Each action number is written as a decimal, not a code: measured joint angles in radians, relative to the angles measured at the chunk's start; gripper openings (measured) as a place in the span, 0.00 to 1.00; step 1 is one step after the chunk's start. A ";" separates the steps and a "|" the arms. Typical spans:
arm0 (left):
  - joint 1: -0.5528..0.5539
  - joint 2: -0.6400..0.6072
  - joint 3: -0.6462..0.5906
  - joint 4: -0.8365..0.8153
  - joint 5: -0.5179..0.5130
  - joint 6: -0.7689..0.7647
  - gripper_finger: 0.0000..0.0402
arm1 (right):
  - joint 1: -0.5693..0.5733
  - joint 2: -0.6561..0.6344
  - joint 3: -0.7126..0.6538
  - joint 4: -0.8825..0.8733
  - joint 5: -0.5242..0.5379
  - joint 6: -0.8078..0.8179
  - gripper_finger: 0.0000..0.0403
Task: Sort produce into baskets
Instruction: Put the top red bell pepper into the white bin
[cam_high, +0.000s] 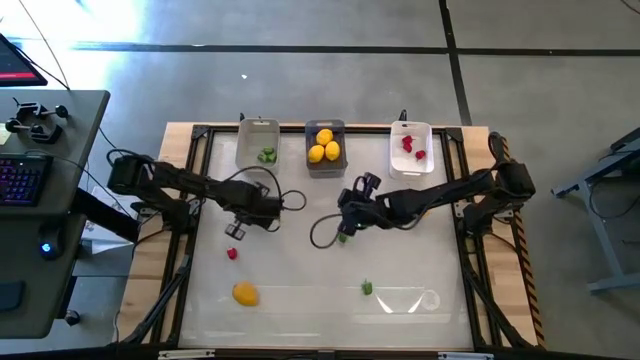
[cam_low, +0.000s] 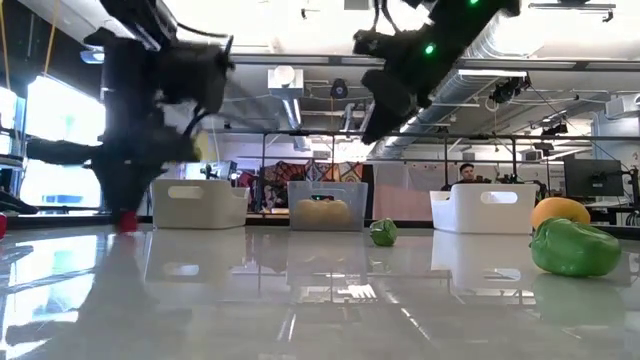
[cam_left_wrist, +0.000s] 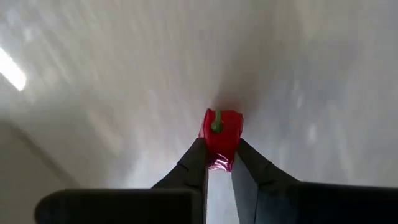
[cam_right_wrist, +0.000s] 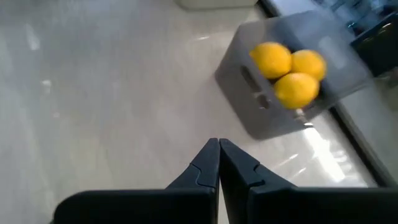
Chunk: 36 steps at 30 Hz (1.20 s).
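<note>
Green and glossy, a toy pepper (cam_low: 574, 248) fills the near right of the low view, with an orange fruit (cam_low: 560, 211) just behind it; from above the green one shows near the table's front edge, and the orange one is mostly hidden under the right arm.

Left gripper (cam_left_wrist: 219, 160): fingers narrowed onto a small red pepper (cam_left_wrist: 220, 135) with a green stem, pinching it at its lower end, down at the tabletop. A second red piece (cam_high: 232, 254) lies just in front of that arm.

Right gripper (cam_right_wrist: 219, 163): fingers pressed together with nothing between them, hovering mid-table and facing the dark grey basket (cam_right_wrist: 261, 109), which holds three lemons (cam_right_wrist: 291, 68).

Along the far edge stand the clear basket (cam_high: 258, 131) with green bits (cam_high: 267, 155), the grey one in the middle, and the white basket (cam_high: 411, 163) with red pieces (cam_high: 412, 147).

These look like hard, light plastic — smooth-skinned, so likely to slip or squirt out of a pinch near a tapered end. A hold across the widest part of the body seems safer than one near the stem. The red pepper probably belongs in the white basket.
</note>
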 joint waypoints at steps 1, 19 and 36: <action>0.008 -0.017 0.001 0.045 0.048 0.004 0.07 | 0.012 -0.006 0.000 -0.006 0.032 0.003 0.00; 0.172 -0.089 -0.076 1.182 0.568 -0.318 0.08 | 0.075 -0.007 -0.301 0.766 0.066 -0.335 0.00; 0.138 -0.088 -0.118 1.298 0.467 -0.241 0.08 | 0.088 -0.007 -0.231 0.768 0.005 -0.280 0.04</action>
